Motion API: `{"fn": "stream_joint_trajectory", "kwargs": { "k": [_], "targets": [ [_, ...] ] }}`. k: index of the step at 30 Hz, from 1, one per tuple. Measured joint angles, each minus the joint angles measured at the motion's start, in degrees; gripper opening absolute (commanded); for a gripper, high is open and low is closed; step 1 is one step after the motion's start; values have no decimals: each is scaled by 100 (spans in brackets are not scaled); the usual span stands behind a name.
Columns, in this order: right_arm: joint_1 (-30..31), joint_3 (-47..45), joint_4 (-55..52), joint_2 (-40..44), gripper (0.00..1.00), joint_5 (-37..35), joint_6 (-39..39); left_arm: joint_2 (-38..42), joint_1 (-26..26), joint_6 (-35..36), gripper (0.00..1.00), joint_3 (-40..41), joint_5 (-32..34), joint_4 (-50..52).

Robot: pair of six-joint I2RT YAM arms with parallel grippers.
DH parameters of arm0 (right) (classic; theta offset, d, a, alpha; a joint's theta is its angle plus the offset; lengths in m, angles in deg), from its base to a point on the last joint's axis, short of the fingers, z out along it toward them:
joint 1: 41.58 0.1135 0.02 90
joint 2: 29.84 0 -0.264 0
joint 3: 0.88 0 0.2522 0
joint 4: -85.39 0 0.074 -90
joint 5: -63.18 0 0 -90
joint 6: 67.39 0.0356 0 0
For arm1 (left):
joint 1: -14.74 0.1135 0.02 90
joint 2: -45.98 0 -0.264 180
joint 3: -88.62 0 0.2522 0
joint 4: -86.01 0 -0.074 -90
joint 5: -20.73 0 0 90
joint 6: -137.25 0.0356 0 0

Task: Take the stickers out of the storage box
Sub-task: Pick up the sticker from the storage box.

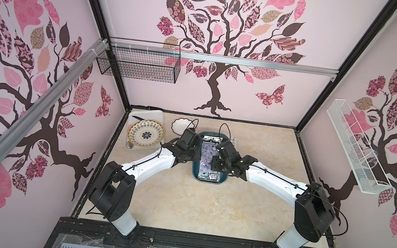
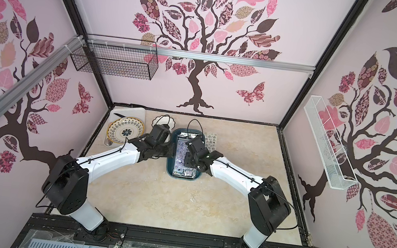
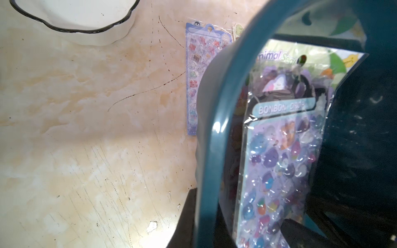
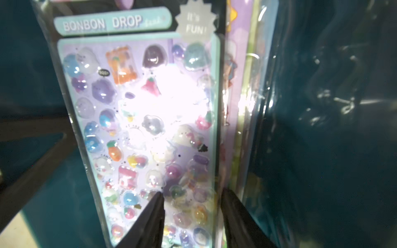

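The dark teal storage box [image 1: 208, 182] [image 2: 182, 178] stands at the middle of the table's far half. The stickers [image 1: 206, 154] [image 2: 179, 153] lie stacked in it, with a purple "BONBON DROP" sheet [image 4: 137, 111] [image 3: 279, 163] on top. My left gripper [image 1: 195, 155] [image 3: 206, 227] is shut on the box's left wall [image 3: 217, 128], one finger outside and one inside. My right gripper [image 1: 214, 165] [image 4: 192, 195] is open inside the box. Its two fingertips [image 4: 159, 197] are spread over the top sheet's right-hand part, one by the sheet's edge. Another sticker sheet [image 3: 195, 81] [image 2: 211, 142] lies flat on the table beside the box.
A white scalloped bowl [image 1: 182, 125] [image 3: 81, 23] stands just left of the box's far end. A white tray [image 1: 159, 117] at the far left holds a patterned plate [image 1: 146, 134]. A black wire basket [image 1: 139, 65] hangs on the back wall, a white one [image 1: 354, 149] on the right wall.
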Motion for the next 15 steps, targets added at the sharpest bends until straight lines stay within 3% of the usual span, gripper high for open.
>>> {"fn": "stream_joint_trajectory", "kwargs": {
  "k": [15],
  "targets": [
    [-212,-586,745,603,40,1414,-24,0,0,90,0,-4,24,52]
  ]
}}
